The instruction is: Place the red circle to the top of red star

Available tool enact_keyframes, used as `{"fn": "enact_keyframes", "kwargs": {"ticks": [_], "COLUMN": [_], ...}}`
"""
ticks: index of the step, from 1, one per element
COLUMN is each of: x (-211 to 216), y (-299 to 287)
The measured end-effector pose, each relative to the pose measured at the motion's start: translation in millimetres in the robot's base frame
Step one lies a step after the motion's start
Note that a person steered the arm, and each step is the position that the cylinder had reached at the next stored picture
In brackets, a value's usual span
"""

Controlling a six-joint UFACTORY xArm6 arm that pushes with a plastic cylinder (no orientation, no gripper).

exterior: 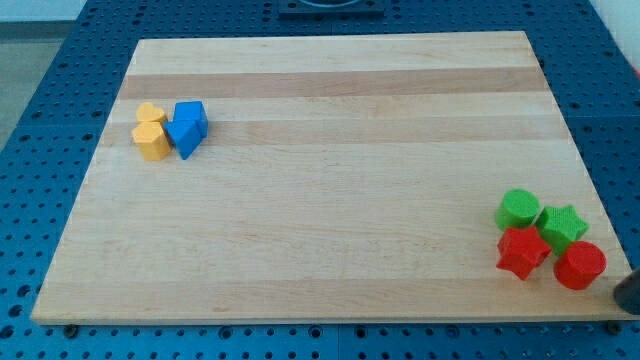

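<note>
The red circle [580,265] lies near the bottom right corner of the board [330,200], touching or just beside the right side of the red star [522,252]. To meet the task it must end up above the star, toward the board's top edge. That position is presently occupied or crowded by the green circle [518,209], with the green star [562,226] just above the red circle, so a direct upward push looks likely to disturb both green blocks. My tip [622,292] shows as a dark shape at the view's right edge, just inside the board's right edge and just below and right of the red circle; contact cannot be confirmed. The arm has no gripper, so no open or closed state applies. The rod above the tip is out of view. Two yellow blocks [152,133] and two blue blocks [187,128] sit together near the top left corner, well apart from the work.
</note>
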State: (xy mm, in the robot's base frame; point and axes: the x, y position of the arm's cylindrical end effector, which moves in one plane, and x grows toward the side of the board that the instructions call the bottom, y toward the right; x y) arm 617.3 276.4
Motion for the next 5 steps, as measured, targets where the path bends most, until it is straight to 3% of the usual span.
{"fn": "enact_keyframes", "kwargs": {"ticks": [1, 5], "x": [-8.0, -50.1], "y": [-25.3, -32.5]}}
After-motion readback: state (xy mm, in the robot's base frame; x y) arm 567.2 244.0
